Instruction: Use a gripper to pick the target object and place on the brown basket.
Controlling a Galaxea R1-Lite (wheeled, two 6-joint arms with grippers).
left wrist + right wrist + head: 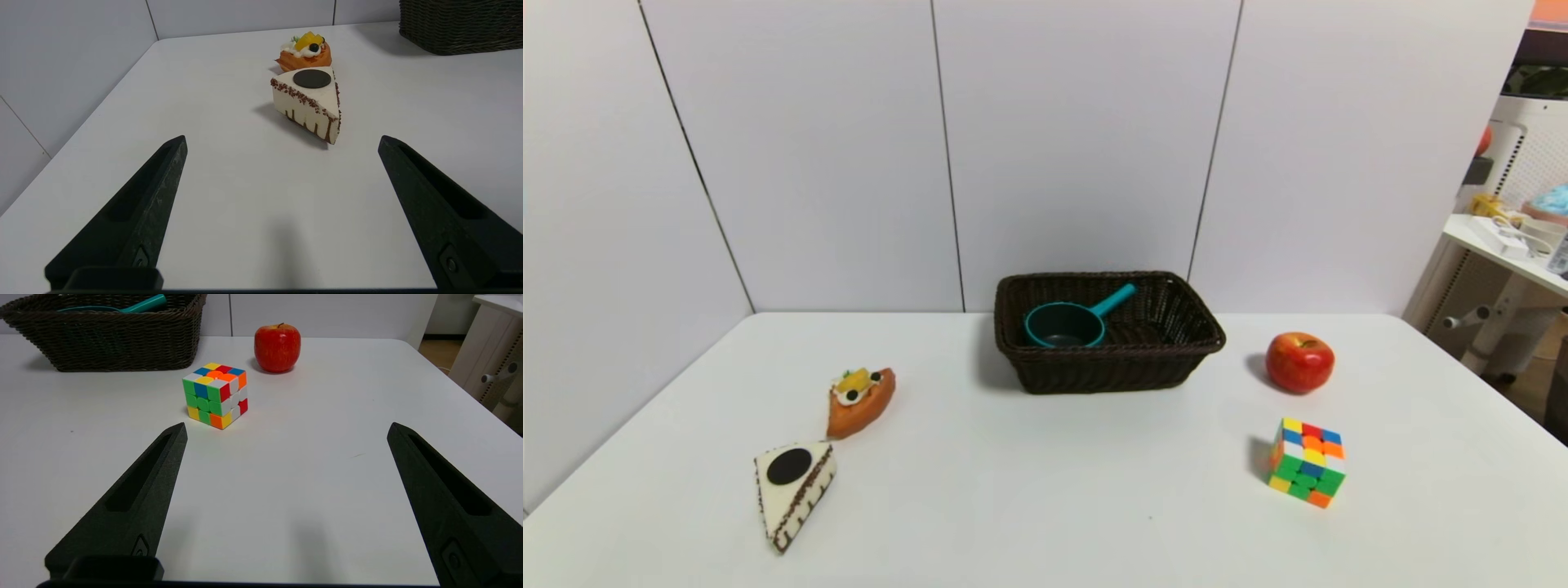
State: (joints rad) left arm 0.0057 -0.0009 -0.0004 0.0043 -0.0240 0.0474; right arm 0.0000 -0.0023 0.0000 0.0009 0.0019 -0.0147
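One small teal saucepan (1064,324), smooth plastic with a dark grey round bowl and a straight teal handle angled up toward the back right, lies inside the single brown basket (1111,371), a rectangular wicker piece with tightly woven, flared sides standing at the far middle of the white table (1045,506). From the right wrist view only the pan's rim and handle tip (144,303) peek over the woven wall (114,343). To the basket's right sits one glossy red apple (1299,362), round with a short stem, and nearer the front one puzzle cube (1307,473) of bright square tiles in green, yellow, red, blue, orange and white. On the left lie two wedge-shaped cake slices: one white slice (792,492) with chocolate drips down its side, a crumb edge and a flat black disc on top, and just beyond it one orange pastry slice (859,400) topped with cream, yellow fruit and dark berries. The left gripper (282,141) hangs low over bare table before the white slice, its two matte black tapered fingers spread wide; the right gripper (286,428) sits likewise before the cube, its two fingers also wide apart and empty.
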